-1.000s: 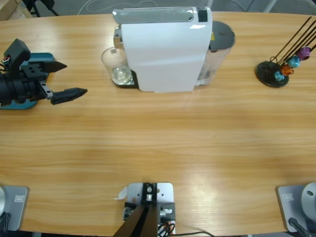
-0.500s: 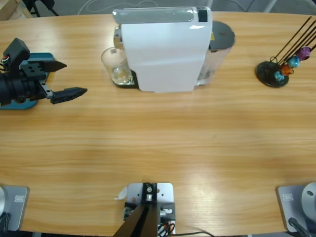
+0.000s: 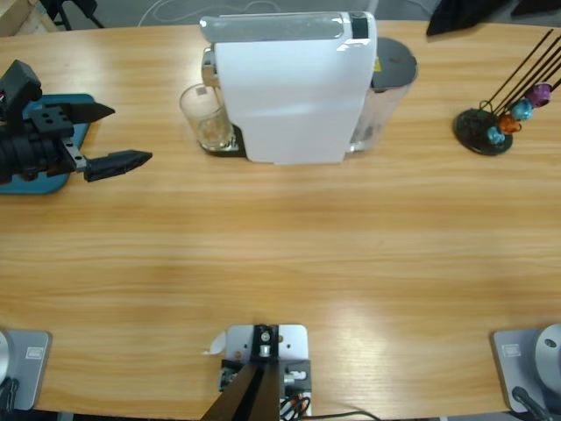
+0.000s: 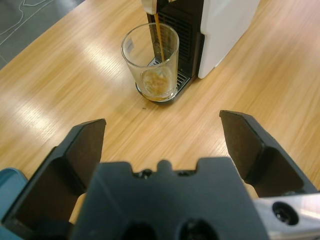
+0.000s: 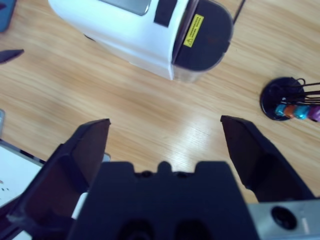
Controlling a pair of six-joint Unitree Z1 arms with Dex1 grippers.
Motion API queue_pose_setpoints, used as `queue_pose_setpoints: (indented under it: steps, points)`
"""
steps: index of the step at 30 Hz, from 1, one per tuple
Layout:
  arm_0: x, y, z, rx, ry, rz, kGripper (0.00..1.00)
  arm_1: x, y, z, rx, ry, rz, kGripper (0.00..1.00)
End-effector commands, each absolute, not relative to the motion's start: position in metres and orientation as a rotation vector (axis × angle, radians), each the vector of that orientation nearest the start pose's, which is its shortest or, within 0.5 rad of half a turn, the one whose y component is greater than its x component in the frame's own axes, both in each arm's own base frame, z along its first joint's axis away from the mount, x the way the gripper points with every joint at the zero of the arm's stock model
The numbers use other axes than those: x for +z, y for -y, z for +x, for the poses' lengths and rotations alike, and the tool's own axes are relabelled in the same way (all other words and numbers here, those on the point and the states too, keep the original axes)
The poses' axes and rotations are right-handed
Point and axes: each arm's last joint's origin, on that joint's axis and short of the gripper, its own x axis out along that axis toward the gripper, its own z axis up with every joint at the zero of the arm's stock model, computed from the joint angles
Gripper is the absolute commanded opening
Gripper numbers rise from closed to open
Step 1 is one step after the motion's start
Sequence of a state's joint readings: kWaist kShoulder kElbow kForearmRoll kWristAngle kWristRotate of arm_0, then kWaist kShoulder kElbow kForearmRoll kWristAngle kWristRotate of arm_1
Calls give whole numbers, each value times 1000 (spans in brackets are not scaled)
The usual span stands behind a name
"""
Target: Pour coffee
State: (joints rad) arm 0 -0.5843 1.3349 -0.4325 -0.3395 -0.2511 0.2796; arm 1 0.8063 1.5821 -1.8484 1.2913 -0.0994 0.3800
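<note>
Wooden table (image 3: pixel 289 254) wide open; left fingers (image 3: pixel 98 137) spread, left edge.

The left tool (image 3: pixel 105 136) has drawn back a little toward the bench's (image 3: pixel 280 263) left edge and slightly up the picture, baring more of the blue pad (image 3: pixel 35 180) beneath it; a dark shape (image 3: pixel 465 13) has come in at the top right corner, beyond the machine (image 3: pixel 289 88); brown coffee (image 4: pixel 159 82) now tints the glass (image 3: pixel 206 118), which was clear before.
</note>
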Motion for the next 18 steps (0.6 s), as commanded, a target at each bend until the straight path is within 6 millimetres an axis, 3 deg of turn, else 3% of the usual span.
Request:
queue_pose_setpoints:
  steps: [1,4,7,12,18]
  points:
    - [257,120,148,-932,-425,344,1000,404,-139,136,544,-831,-161,1000]
    - [254,123,134,-990,-472,366,1000,380,-137,133,591,-782,-225,1000]
    - [263,118,127,-988,-468,362,1000,367,-139,136,580,-792,-265,1000]
    - [273,120,132,-972,-462,349,1000,319,-128,124,664,-635,-205,1000]
    - [276,118,137,-948,-458,337,1000,293,-100,100,634,-655,-113,1000]
